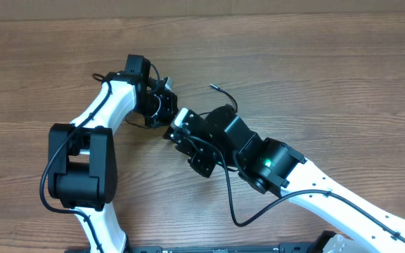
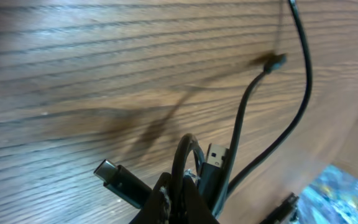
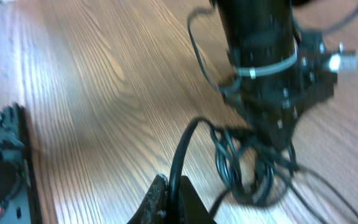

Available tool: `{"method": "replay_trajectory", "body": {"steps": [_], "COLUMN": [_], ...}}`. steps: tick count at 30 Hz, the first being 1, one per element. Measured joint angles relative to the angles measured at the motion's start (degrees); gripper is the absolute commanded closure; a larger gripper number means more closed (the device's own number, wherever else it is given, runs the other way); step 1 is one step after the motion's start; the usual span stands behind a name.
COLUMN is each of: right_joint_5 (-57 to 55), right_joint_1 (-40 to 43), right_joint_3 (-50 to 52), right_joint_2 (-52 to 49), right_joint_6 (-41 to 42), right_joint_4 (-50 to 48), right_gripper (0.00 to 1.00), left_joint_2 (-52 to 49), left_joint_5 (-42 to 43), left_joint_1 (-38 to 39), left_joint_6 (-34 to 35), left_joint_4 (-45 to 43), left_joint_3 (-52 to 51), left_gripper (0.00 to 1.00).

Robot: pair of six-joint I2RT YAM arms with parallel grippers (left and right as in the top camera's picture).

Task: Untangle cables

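Left jaws and right jaws are both clenched on the thin black cables (image 2: 238,127). Light and floppy, I reckon; grip just behind the plug (image 2: 215,158) beside the left jaws.

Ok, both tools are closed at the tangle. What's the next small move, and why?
Probably ease the right tool gently away from the left tool. Left looks shut on the looped cables, right pinches one strand leading out of them, so separating may draw it free.
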State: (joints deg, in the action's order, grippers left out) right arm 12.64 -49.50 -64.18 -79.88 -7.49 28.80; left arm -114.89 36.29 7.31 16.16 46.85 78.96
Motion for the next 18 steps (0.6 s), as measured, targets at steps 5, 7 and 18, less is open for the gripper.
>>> {"method": "replay_trajectory", "body": {"steps": [5, 7, 18], "right_joint_5": [-0.24, -0.22, 0.04], "right_joint_1": [0.0, 0.0, -0.04], "right_joint_3": [-0.02, 0.0, -0.02], "right_joint_2": [0.0, -0.13, -8.31], "right_joint_6": [0.87, 1.53, 3.04], "right_joint_4": [4.31, 5.75, 5.16], "right_gripper": [0.96, 0.91, 0.21], "left_joint_2": [0.0, 0.0, -0.02], "left_joint_5": [-1.01, -0.24, 5.66], "left_joint_1": [0.0, 0.0, -0.02], "left_joint_6": [0.22, -0.02, -3.87], "left_joint_4": [0.0, 0.17, 0.55], "left_joint_3": [0.0, 0.0, 0.0], "left_gripper": [0.96, 0.96, 0.96]}}
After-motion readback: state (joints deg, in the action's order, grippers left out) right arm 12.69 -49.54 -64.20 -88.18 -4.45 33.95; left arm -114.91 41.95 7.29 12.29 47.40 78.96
